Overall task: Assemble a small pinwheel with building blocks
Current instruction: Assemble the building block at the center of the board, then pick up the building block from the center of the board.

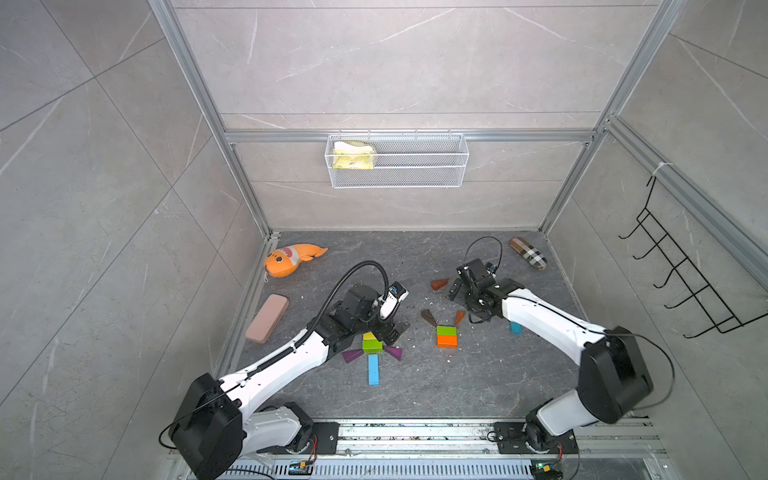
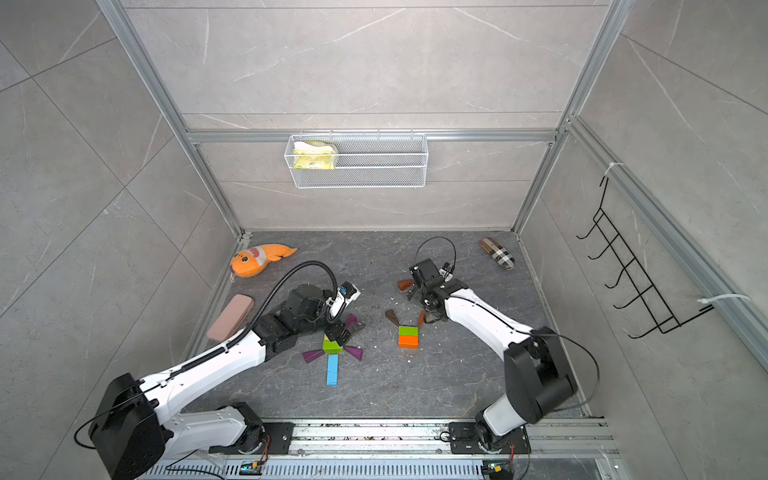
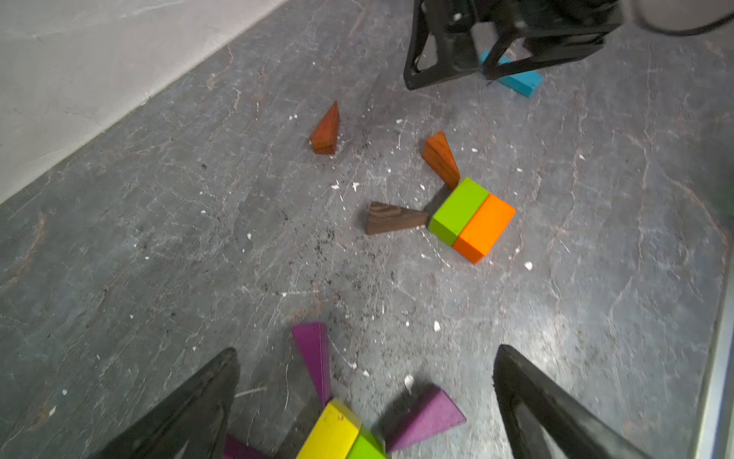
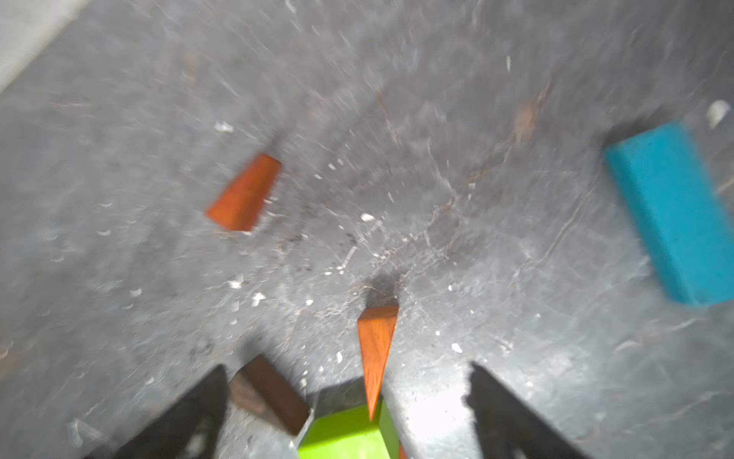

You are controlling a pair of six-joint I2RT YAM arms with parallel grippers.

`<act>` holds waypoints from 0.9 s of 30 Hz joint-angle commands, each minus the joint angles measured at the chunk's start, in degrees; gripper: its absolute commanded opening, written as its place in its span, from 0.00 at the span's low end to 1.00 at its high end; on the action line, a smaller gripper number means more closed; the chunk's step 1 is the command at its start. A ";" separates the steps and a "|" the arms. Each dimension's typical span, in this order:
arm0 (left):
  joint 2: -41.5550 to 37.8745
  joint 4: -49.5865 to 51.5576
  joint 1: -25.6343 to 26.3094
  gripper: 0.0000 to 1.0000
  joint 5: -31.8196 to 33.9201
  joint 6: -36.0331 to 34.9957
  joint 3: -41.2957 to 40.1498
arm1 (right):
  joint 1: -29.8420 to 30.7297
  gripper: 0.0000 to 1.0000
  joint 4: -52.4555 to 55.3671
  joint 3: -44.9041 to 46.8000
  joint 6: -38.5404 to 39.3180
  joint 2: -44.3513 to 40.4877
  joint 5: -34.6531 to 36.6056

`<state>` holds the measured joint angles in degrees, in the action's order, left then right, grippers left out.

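Note:
Two clusters of building blocks lie on the dark floor. Under my left gripper (image 3: 365, 355), which is open, a yellow brick (image 3: 333, 433) adjoins a green one, with purple wedges (image 3: 313, 357) fanning out and a light-blue bar (image 1: 373, 369) below. My right gripper (image 4: 347, 368) is open and empty, hovering over an orange wedge (image 4: 377, 345) whose tip touches a green brick (image 4: 345, 437). That brick joins an orange brick (image 1: 446, 340). A dark brown wedge (image 4: 266, 391) lies beside it. A red-brown wedge (image 1: 439, 284) and another blue bar (image 4: 675, 214) lie apart.
An orange plush fish (image 1: 291, 259) and a pink case (image 1: 267, 318) lie by the left wall. A plaid case (image 1: 528, 253) rests at the back right. A wire basket (image 1: 397, 160) hangs on the back wall and a black hook rack (image 1: 685, 274) on the right wall.

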<state>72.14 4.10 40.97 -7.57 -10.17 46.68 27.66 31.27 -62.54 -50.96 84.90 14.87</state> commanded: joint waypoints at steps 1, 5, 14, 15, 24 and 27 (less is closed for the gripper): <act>6.60 -9.70 -0.19 1.00 -3.26 -0.02 4.55 | 0.16 1.00 1.33 3.15 9.63 -8.34 3.12; 21.49 -2.21 -0.10 1.00 -6.55 -6.69 20.21 | -0.40 1.00 -1.10 6.04 21.19 -14.06 -1.91; 46.66 9.39 -0.81 0.79 -9.79 -26.74 44.27 | -0.78 1.00 -7.07 15.40 32.68 -24.96 -22.38; 48.28 11.14 -1.23 0.77 -11.05 -27.76 46.25 | -0.92 1.00 -7.03 16.04 32.77 -26.46 -23.24; 58.82 17.86 -3.79 0.66 -13.75 -30.56 59.88 | -1.70 1.00 -5.61 16.54 33.03 -31.16 -31.09; 59.86 17.27 -3.91 0.66 -13.12 -31.03 60.63 | -1.86 1.00 -5.96 16.82 32.74 -31.11 -31.56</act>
<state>131.55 19.33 37.10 -18.65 -38.89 105.12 26.22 25.85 -46.17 -19.22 53.69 -14.26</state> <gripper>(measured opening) 0.657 0.994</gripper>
